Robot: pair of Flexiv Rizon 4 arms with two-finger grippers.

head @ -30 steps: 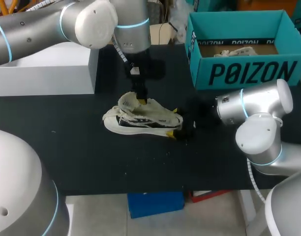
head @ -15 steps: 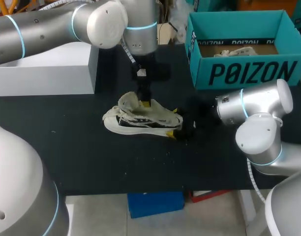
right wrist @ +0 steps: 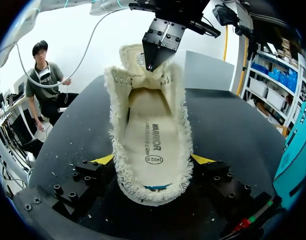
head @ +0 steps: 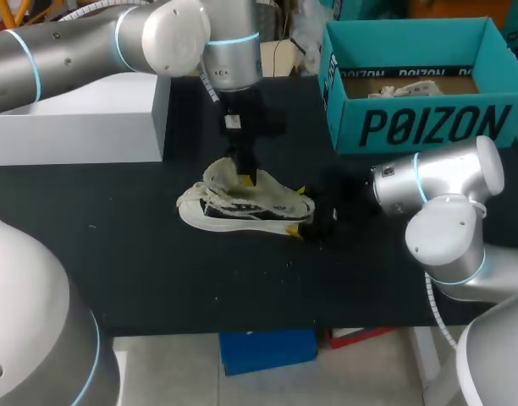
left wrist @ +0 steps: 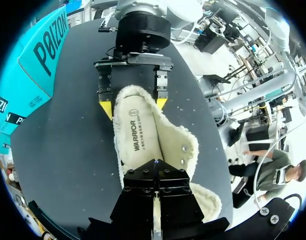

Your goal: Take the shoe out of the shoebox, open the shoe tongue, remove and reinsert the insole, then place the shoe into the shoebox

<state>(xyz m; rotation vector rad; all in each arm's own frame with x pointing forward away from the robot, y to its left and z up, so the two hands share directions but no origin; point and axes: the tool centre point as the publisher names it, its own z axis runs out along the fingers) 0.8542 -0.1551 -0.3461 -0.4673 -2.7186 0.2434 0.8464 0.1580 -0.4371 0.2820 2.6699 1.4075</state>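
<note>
Two arms meet at a pale, fleece-lined shoe (head: 242,207) that lies near the middle of the black surface (head: 115,271), its heel turned toward the right arm.

Left arm: enters from the left and comes down over the front of the shoe's opening. The left fingers (left wrist: 148,175) are drawn together on the top edge of the tongue (right wrist: 135,62), pinching it. The tongue stands up and back from the opening. The yellow tips are hidden in the left wrist view.

Right arm: enters from the right, low and level with the surface. The right fingers (right wrist: 202,159) are spread wide, one on each side of the heel, and both yellow tips press against the fleecy collar, so the heel is clamped between them.

Insole (left wrist: 135,130): lies flat inside the shoe, its printed face exposed from heel to middle between the two sets of fingers.

Shoebox (head: 411,127): teal and lidless, it stands upright at the far right of the surface, well apart from the shoe. Another pale shoe lies inside it.

Grey block (head: 81,127): sits at the far left of the surface, behind the left arm.
</note>
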